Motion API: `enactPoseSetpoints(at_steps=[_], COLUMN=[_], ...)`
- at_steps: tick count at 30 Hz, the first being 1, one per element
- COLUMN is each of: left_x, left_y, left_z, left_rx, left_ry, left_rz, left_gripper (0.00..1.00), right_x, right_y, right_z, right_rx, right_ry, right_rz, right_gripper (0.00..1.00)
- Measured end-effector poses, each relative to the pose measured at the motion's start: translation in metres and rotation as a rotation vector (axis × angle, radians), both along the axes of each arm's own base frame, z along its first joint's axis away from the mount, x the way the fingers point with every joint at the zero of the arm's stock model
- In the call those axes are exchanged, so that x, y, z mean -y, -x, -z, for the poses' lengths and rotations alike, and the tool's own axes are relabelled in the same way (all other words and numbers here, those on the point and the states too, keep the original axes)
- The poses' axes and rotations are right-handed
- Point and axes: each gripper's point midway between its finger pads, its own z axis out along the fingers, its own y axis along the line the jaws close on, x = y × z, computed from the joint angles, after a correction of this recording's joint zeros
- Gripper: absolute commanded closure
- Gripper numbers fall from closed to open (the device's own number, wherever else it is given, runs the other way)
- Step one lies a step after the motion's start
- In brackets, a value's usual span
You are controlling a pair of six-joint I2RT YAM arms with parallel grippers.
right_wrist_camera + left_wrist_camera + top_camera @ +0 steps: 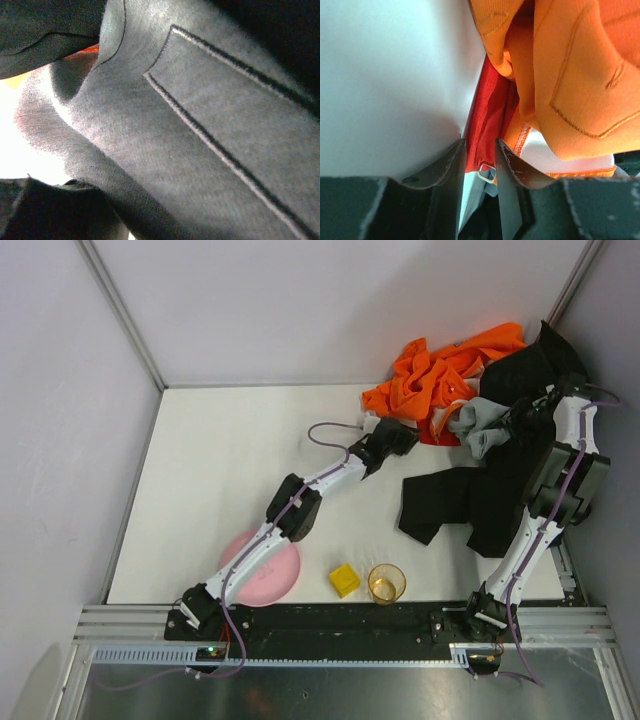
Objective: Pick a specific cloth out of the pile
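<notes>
Now the left claw, fingers slightly spread, sits at the edge of the red cloth, tucked under the orange garment on the pile's left, while the right claw, against grey cloth, can't be read

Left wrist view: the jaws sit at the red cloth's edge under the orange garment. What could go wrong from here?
1. The orange garment drapes over the red cloth, so a pull may drag both out together.
2. Only a narrow red edge lies between the left gripper jaws, so a thin pinch could slip off.
3. The right gripper is pressed into the grey cloth and may be pinning the pile.
</notes>
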Motion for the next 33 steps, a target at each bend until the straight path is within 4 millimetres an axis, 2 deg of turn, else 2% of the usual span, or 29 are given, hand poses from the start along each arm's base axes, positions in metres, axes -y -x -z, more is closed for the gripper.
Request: enactPoseSetpoints(at_steps=[8,13,17,19,29,33], left_x=[0.015,0.018,0.018,0.017,0.011,-0.007], left_y=[0.013,0.016,0.014,0.013,0.012,0.015], left_z=[-0.003,-0.001,0.005,0.007,0.008,0.008], left_rx=[0.022,0.03,0.033,0.036,0.073,0.063], left_ry=[0.002,0.004,0.009,0.009,-0.012,-0.063], left_rz=[0.026,0.023,0.008,0.001,0.039,0.073], left_gripper=[0.61,0.75,0.95,0.98,0.99,0.99], right_x=[0.001,0.001,0.001,0.001,0.001,0.001], right_y=[0.0,0.0,0.0,0.0,0.002,0.002], right_z=[-0.001,0.001,0.002,0.003,0.009,0.009], right_rx=[0.006,0.01,0.011,0.011,0.005,0.006], right_ry=[-0.01,-0.016,-0.022,-0.023,-0.031,-0.034], right_rz=[0.002,0.001,0.0,0.0,0.0,0.0], right_gripper=[1.0,1.0,1.0,1.0,1.0,1.0])
